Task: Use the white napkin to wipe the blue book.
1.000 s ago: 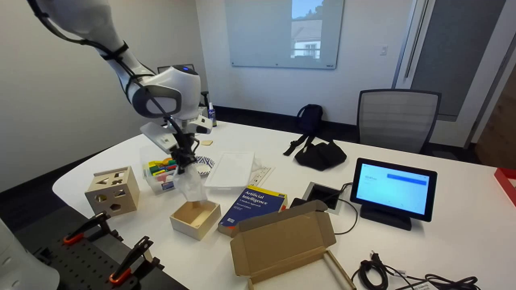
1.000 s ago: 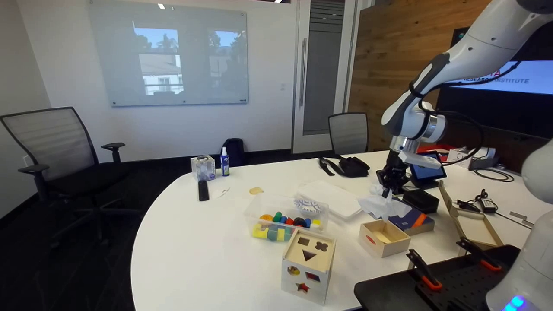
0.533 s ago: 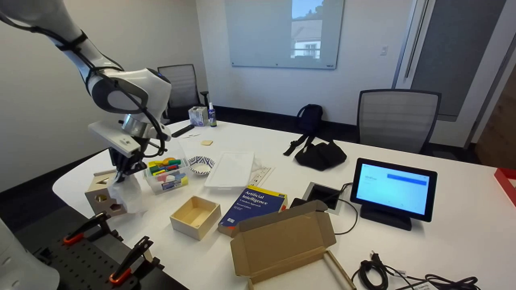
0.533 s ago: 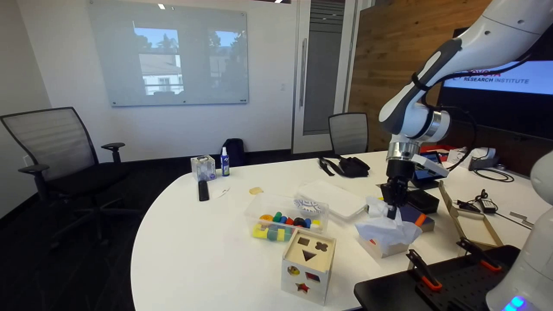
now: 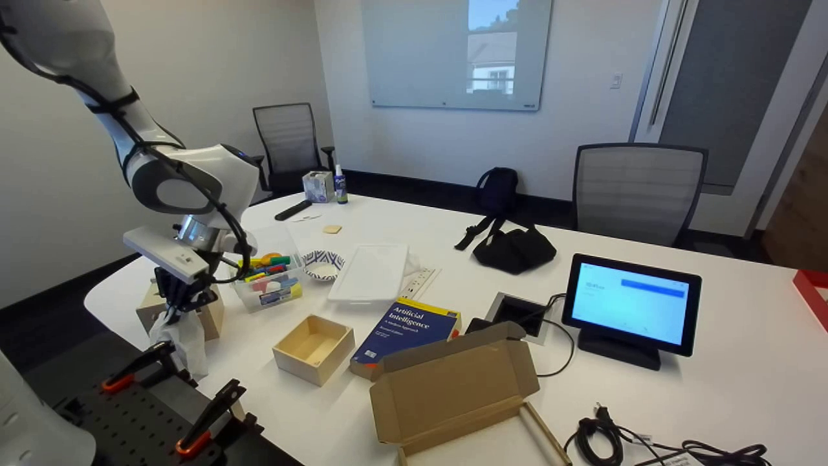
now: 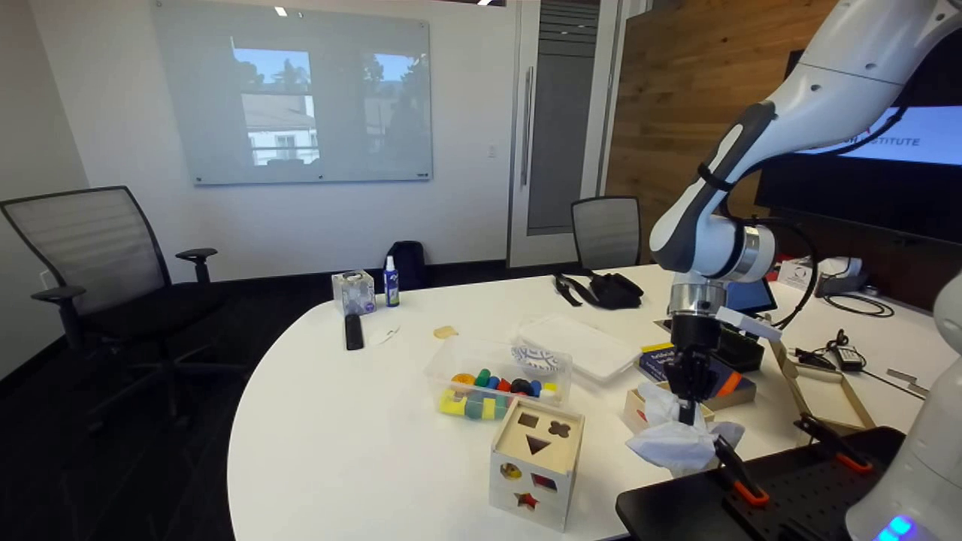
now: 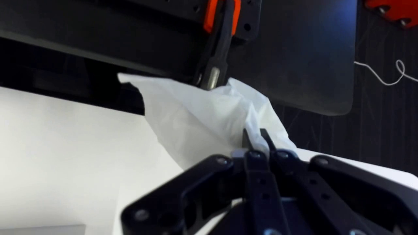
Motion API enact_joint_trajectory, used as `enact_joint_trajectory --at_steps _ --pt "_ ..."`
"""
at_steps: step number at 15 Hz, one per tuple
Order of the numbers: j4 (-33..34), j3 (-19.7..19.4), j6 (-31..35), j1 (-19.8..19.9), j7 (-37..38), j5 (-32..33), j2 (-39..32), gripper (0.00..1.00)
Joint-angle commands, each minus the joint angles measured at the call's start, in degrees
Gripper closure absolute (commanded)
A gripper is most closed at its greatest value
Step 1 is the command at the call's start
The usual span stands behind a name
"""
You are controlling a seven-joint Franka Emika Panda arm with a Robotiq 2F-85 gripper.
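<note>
Here, a lg. white table (image 5: 744, 378) spreads below a robot arm (image 5: 187, 178), left in an exterior view. An open cardboard box (image 5: 453, 388) sits near ctr.; just beyond, the blue book (image 5: 407, 332) lies flat, cover up, w/ a wooden tray (image 5: 294, 363) at its left. The white napkin (image 5: 184, 343) hangs crumpled near left, well apart from the book, pinched in the gripper (image 7: 257, 138), per wrist view.

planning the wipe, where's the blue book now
In an exterior view, the blue book lies on the table below the picture's centre, between the open wooden box at left and the cardboard box at lower right.
</note>
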State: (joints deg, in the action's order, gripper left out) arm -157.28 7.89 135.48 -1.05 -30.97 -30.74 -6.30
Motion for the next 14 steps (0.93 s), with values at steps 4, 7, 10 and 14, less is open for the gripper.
enact_joint_trajectory --at_steps 4,7,10,14 --pt "2.00 3.91 9.34 -0.57 -2.48 -8.36 -8.43 1.00" --pt "3.24 5.28 12.87 -0.27 -1.74 -9.03 -11.76 1.00" --pt "4.26 6.29 15.73 0.94 -1.60 -8.54 -14.39 0.72" --pt "4.13 7.08 16.67 3.36 -1.79 -8.51 -13.57 0.43"
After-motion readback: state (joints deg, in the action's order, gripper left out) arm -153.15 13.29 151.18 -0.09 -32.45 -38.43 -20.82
